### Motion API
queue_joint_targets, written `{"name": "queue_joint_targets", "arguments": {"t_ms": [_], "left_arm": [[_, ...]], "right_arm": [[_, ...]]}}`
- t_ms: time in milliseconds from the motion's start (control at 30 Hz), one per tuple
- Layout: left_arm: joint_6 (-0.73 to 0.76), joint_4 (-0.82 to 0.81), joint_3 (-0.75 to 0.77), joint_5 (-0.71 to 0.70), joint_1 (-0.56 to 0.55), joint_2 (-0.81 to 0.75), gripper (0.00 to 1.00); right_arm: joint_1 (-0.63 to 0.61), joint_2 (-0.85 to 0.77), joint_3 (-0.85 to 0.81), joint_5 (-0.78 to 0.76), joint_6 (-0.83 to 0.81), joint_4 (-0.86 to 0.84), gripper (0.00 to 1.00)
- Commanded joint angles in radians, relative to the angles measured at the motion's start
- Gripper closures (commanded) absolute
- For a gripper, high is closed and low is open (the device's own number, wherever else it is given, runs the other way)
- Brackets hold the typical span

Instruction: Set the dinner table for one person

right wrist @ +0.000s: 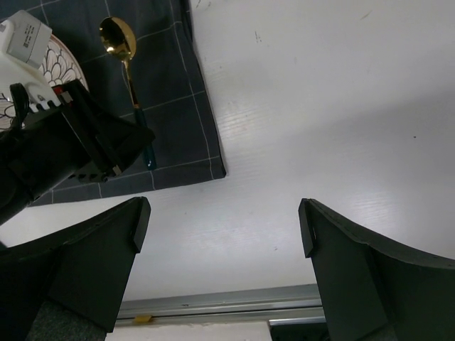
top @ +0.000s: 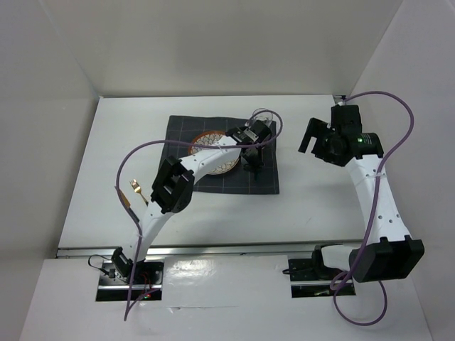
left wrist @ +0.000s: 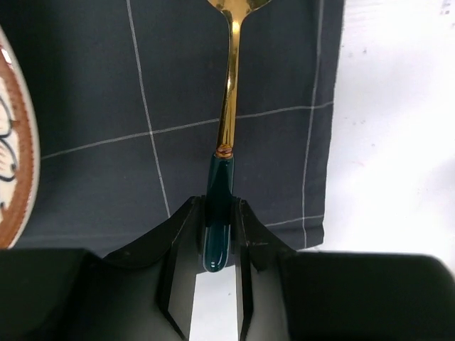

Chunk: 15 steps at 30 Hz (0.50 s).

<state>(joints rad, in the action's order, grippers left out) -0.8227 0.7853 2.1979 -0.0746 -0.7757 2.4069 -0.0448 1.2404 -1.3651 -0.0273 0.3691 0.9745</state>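
The white dinner table (top: pixel 320 192) carries a dark grey checked cloth (top: pixel 181 131) with a brown-rimmed patterned plate (top: pixel 208 142) on it. My left gripper (top: pixel 254 163) is over the cloth's right strip, right of the plate. It is shut on the dark green handle of a gold spoon (left wrist: pixel 229 106), which lies along the cloth (left wrist: pixel 92 106) with its bowl pointing away. The plate's rim (left wrist: pixel 11 142) is at the left edge of the left wrist view. My right gripper (top: pixel 311 138) is open and empty above bare table, right of the cloth. The right wrist view shows the spoon (right wrist: pixel 117 35) and the cloth (right wrist: pixel 178 92).
A gold utensil with a dark handle (top: pixel 133 188) lies on the table left of the cloth, by the left arm. A clear glass (top: pixel 264 115) stands at the cloth's far right corner, partly hidden by the left wrist. White walls close the far and side edges. A metal rail (right wrist: pixel 213 305) runs along the near edge.
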Motion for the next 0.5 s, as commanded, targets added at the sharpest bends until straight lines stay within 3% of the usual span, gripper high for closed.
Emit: {"name": "queue_joint_targets", "arguments": {"t_ms": [0,100,133,267,400,467], "left_arm": [[-0.051,-0.017,0.022,0.03,0.024,0.021,0.94],[-0.052,-0.047,-0.012,0.039,0.024,0.021,0.68],[-0.052,-0.047,-0.012,0.039,0.024,0.021,0.53],[-0.041,-0.037,-0.032,0.039,0.024,-0.006,0.48],[-0.021,-0.047,-0.05,0.021,0.024,-0.055,0.3],[-0.01,-0.015,-0.041,0.012,0.024,-0.084,0.27]], "right_arm": [[0.008,-0.013,-0.014,-0.02,-0.004,0.035,0.01],[0.008,-0.013,-0.023,-0.02,-0.004,0.035,0.01],[0.008,-0.013,-0.023,-0.02,-0.004,0.035,0.01],[0.008,-0.013,-0.043,-0.02,-0.004,0.035,0.01],[0.008,-0.004,-0.063,-0.02,-0.004,0.035,0.01],[0.008,0.005,-0.063,-0.02,-0.004,0.035,0.01]]}}
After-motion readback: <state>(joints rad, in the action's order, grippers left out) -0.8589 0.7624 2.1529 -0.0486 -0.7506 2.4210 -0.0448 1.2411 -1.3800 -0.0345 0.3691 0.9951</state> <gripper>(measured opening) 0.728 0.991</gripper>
